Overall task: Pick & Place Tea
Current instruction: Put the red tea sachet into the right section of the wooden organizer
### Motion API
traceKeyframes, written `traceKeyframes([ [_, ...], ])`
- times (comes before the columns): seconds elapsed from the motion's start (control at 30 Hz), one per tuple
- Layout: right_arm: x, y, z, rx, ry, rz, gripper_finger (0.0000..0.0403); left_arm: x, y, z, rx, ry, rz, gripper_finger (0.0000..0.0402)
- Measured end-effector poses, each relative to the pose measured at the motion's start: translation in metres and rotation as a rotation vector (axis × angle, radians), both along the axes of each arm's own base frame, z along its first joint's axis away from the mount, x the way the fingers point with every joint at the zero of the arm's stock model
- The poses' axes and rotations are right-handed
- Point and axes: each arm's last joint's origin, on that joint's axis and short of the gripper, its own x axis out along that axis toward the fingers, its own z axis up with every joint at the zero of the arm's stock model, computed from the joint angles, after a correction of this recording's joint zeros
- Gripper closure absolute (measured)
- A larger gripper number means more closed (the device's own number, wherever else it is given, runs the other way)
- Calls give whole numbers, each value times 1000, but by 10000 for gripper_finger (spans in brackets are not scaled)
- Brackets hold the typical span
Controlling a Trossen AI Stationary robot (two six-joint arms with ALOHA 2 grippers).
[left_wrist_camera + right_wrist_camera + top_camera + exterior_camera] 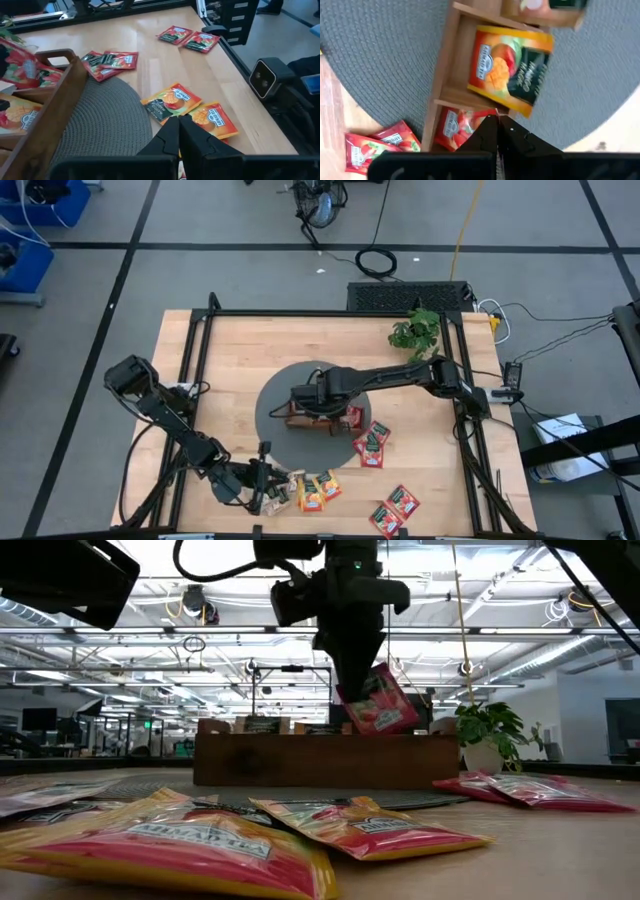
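The tea lies about as small flat sachets. A wooden tray [318, 420] stands on a round grey mat [275, 430] and holds an orange sachet [510, 70] in its middle compartment. My right gripper [352, 680] hangs over the tray, pointing down, shut on a red sachet [380, 705]. Near the table's front edge my left gripper [179, 134] is shut, over a pale sachet just left of two orange sachets [172, 101] [212, 120]. More red sachets [372, 442] lie flat on the wood to the right of the mat. My right gripper pinches the red sachet's upper corner [350, 690] between its two fingers, from above. The sachet hangs tilted below the fingers, its lower end [392, 728] level with the tray's rim, over an end compartment. My left gripper: its own fingers hide whether it touches a sachet.
A small potted plant [415, 330] stands at the table's far right. Two red sachets [395, 508] lie near the front right corner. A black frame [200, 350] runs round the tabletop. A pale sachet [45, 795] lies at the front left.
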Motion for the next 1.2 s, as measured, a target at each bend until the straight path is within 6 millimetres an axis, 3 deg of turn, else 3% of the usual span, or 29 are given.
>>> traceKeyframes([
  [0.57,1,3,1,-20,-40,-229,403,-5,-5,0,-17,6,-12,371],
  [0.73,-6,5,27,-14,-156,-209,403,-6,-6,0,-13,5,-20,371],
  [0.9,-28,13,45,68,-338,-172,403,-7,-7,0,-18,6,-22,371],
  [1.07,-65,7,27,129,-414,-240,403,-7,-7,0,-20,3,-22,371],
  [1.2,-83,5,16,196,-541,-278,403,-5,-5,0,-13,-1,-10,371],
])
